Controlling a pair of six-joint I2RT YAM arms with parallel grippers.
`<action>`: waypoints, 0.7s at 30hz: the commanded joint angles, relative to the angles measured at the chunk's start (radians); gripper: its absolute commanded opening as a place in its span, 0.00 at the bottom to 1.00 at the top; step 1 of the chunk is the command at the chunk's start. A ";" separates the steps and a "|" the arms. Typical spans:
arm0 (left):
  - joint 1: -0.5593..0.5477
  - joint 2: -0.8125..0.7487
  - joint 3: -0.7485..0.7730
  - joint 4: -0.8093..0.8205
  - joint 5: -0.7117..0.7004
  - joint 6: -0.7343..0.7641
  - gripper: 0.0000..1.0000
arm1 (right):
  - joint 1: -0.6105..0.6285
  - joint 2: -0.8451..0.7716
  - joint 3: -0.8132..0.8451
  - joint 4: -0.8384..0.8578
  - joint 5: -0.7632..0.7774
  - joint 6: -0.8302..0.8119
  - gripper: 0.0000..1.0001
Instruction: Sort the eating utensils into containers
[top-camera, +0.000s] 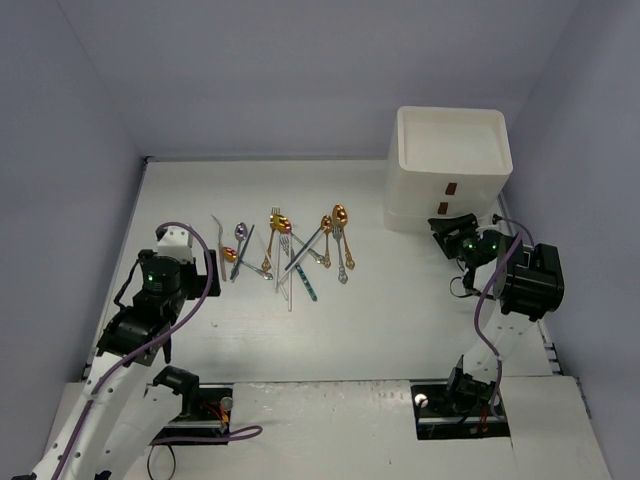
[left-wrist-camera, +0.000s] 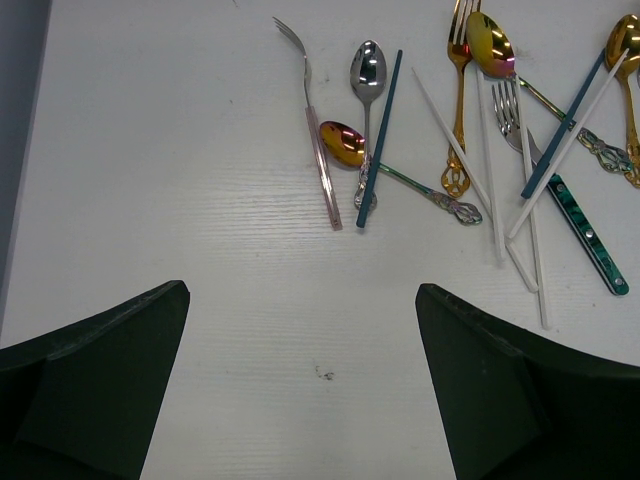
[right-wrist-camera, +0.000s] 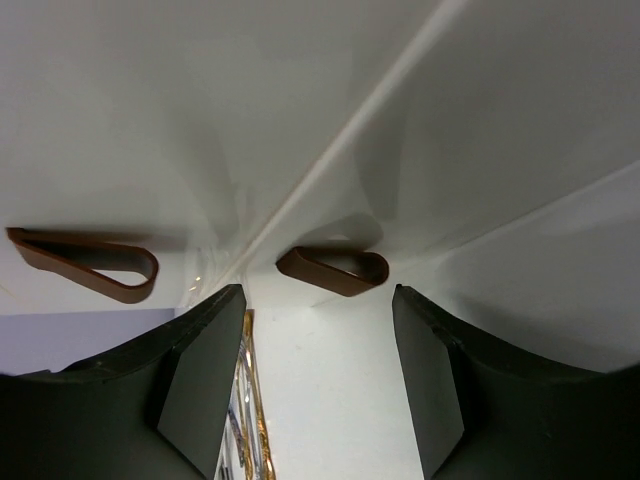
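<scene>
The eating utensils (top-camera: 290, 250) lie in a loose pile mid-table: gold and silver spoons and forks, mixed with white and teal sticks. In the left wrist view a silver fork (left-wrist-camera: 318, 140), a silver spoon (left-wrist-camera: 367, 70) and a teal-handled fork (left-wrist-camera: 570, 215) lie ahead of my left gripper (left-wrist-camera: 302, 290), which is open and empty over bare table, left of the pile (top-camera: 215, 262). The cream-white cabinet (top-camera: 450, 170) stands at the back right. My right gripper (top-camera: 447, 228) is open, its fingers either side of a brown drawer handle (right-wrist-camera: 335, 268), just short of it.
A second brown handle (right-wrist-camera: 90, 265) shows left of the first one. The cabinet's top (top-camera: 450, 140) looks like a shallow open tray. Lilac walls close in the table (top-camera: 380, 320) on three sides. A few utensils (right-wrist-camera: 245, 400) show beside the right gripper's left finger.
</scene>
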 joint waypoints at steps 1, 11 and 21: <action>-0.006 0.017 0.020 0.062 0.000 0.011 0.97 | -0.007 -0.004 0.054 0.414 -0.046 -0.004 0.57; -0.006 0.025 0.020 0.062 0.004 0.012 0.97 | -0.009 0.015 0.063 0.438 -0.057 0.001 0.53; -0.006 0.029 0.019 0.063 0.008 0.012 0.97 | -0.018 0.018 0.090 0.451 -0.062 0.007 0.49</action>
